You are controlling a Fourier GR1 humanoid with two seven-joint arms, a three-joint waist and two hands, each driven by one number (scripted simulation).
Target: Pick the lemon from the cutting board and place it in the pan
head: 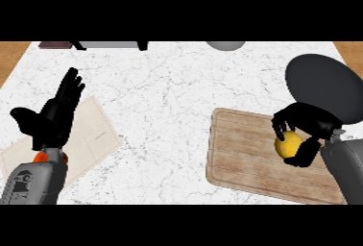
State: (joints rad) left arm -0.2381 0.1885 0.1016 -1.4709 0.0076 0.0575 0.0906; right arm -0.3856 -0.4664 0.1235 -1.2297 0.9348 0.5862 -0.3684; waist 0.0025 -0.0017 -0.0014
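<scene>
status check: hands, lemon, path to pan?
Right hand fingers curled round lemon over cutting board. Left hand open, resting. Pan adjacent, nothing between.

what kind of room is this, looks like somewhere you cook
Most likely a kitchen counter: a white marble-look worktop holds a wooden cutting board with a lemon on it, and a dark pan beside it.

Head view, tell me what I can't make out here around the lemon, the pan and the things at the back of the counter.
- lemon: partly covered by the curled right hand; whether it has left the cutting board is unclear.
- pan: near rim hidden by that hand; no handle can be made out.
- grey round object and dark items: cut off at the far edge, unidentifiable.
- left hand: covers part of the beige mat.
</scene>
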